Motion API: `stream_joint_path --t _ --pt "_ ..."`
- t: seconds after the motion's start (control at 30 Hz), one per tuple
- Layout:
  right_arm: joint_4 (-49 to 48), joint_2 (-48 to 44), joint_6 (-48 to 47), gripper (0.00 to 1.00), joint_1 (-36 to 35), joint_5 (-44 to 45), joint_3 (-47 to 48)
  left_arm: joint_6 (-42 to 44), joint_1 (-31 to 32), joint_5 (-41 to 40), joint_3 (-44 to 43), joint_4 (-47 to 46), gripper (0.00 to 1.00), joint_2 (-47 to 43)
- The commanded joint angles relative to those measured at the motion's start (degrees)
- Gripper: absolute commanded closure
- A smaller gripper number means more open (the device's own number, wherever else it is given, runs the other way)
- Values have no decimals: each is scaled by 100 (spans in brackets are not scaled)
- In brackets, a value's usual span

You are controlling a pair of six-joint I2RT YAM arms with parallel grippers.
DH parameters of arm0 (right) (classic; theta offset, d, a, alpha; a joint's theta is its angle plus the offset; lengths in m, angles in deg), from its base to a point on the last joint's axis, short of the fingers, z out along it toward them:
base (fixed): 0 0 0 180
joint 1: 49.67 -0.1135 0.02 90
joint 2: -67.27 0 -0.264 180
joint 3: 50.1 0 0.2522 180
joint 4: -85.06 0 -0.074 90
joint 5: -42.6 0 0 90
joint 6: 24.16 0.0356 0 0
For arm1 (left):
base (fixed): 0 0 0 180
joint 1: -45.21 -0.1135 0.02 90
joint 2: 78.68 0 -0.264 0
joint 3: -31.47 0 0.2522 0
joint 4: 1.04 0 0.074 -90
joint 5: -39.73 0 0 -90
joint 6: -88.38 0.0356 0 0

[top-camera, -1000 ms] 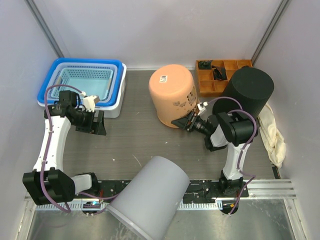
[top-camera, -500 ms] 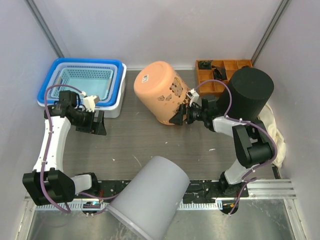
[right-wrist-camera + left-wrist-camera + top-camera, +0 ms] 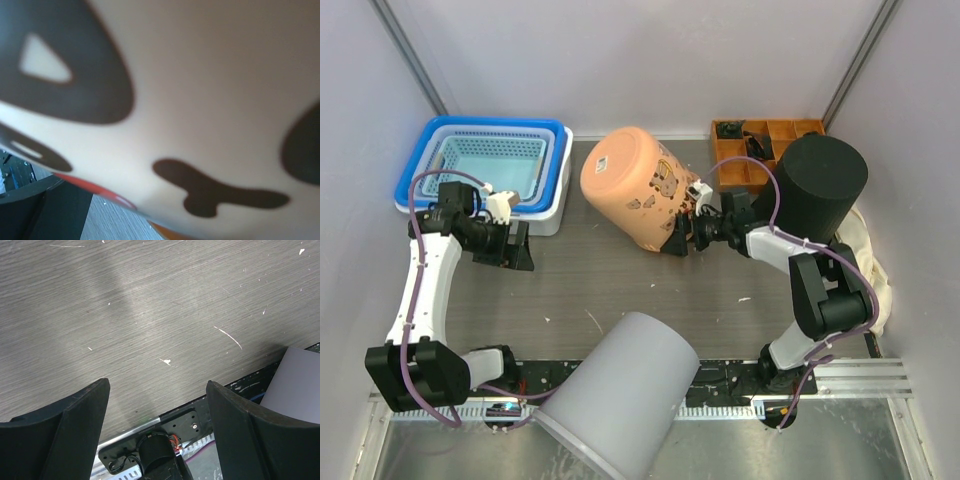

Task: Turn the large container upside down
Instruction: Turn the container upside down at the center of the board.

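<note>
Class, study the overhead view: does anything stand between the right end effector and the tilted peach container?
Nothing visible does. The right end effector sits right at the lower rim of the peach container, whose wall fills the right wrist view. The black bin stands on the arm's far side, not between them.

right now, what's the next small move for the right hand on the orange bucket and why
The orange bucket stands tilted, its base leaning left, and the open right hand is pressed against its lower right edge. I'd probably push that edge a little more up and to the left, since the bucket looks only partly tipped and should then roll onto its side.
</note>
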Motion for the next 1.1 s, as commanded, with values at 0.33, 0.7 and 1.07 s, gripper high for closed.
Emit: stream_joint_path --t 0.33,0.7,1.07 --pt "2300 921 94 0 405 734 610 56 24 168 65 -166 20 -170" --pt "3029 1071 -371 0 413 1201 824 57 29 200 40 -173 20 -66" --pt "3025 138 -1043 0 252 1648 965 51 37 207 106 -197 20 -93"
